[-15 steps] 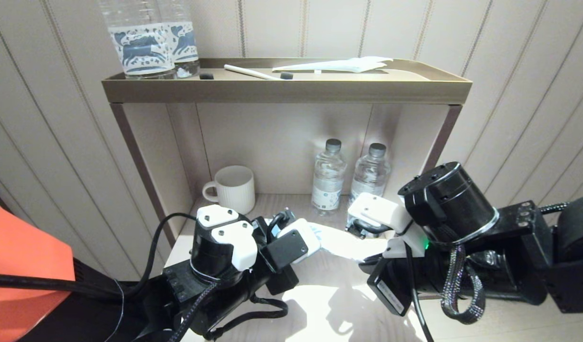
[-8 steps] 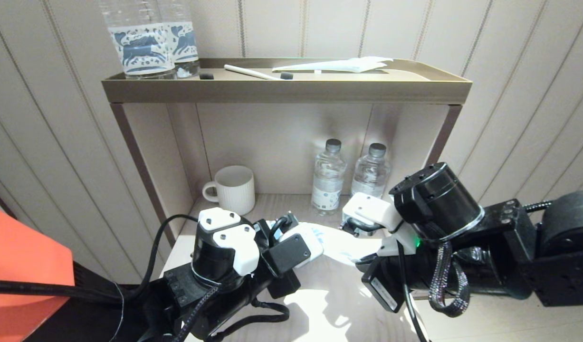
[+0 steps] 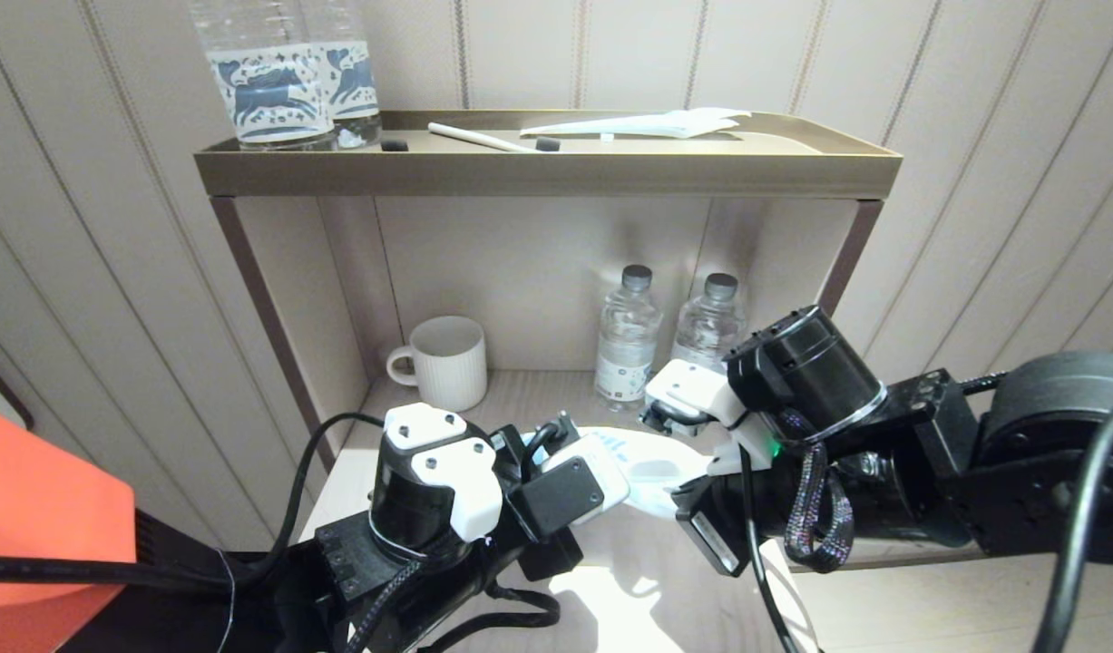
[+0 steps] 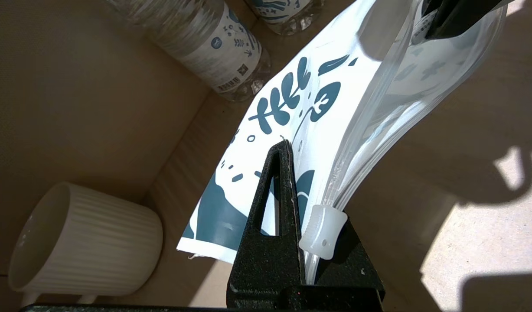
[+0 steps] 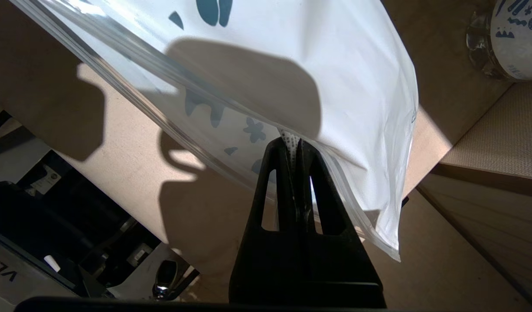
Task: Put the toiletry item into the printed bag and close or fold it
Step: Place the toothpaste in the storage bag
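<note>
The printed bag [image 3: 651,462] hangs stretched between the two pincers, clear of the shelf [image 3: 529,399] beneath it. The left pincer [image 4: 292,173] is clamped on one end of the bag, right beside the white slider [image 4: 322,232] on the zip strip. The right pincer [image 5: 294,151] is pinched together on the bag's other end at the same zip edge. Beyond the left pincer stand a ribbed white mug [image 4: 88,247] and two water bottles [image 3: 627,336], all apart from the bag.
</note>
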### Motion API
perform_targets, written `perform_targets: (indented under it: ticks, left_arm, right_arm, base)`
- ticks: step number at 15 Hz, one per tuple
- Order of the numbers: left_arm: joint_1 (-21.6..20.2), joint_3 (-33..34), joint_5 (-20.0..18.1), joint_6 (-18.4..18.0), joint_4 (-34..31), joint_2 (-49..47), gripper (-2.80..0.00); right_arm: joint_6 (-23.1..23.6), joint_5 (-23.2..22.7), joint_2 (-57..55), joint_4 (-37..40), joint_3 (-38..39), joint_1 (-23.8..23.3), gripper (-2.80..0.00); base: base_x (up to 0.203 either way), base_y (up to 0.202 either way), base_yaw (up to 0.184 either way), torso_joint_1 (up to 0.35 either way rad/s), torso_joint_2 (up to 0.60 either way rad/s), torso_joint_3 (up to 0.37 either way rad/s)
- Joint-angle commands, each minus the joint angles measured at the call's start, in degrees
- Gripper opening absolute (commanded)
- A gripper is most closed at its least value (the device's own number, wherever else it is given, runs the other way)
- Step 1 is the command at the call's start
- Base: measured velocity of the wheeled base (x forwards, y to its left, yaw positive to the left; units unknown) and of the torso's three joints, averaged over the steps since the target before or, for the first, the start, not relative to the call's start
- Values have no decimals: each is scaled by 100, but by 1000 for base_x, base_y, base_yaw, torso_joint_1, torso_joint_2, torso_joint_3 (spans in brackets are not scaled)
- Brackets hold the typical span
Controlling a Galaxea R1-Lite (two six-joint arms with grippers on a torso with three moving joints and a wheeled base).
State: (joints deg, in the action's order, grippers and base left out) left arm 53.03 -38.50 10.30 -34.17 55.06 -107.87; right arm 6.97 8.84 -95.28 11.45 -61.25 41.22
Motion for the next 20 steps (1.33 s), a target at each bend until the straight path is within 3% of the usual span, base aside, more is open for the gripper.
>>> perform_targets:
  ticks: [1,7,11,12,20]
  left_arm:
    - [50,0,7,-20,39,3,-280]
    - [120,6,7,-11,38,12,-280]
    - [146,9,16,-11,31,12,-280]
    - [155,9,16,-11,31,12,-280]
    - [190,44,7,60,39,30,-280]
  right_arm:
    - [6,4,-22,2,-2,58,-280]
    - [-360,45,-311,-747,0,278,-280]
    - [-372,61,-342,-800,3,281,-280]
    - [-372,137,-342,-831,-1,276,0]
    - [-361,186,93,-926,46,272,0]
  base:
    - [0,0,0,0,0,0]
    - [0,0,0,0,0,0]
    - [0,0,0,0,0,0]
    - [0,0,0,0,0,0]
    - [0,0,0,0,0,0]
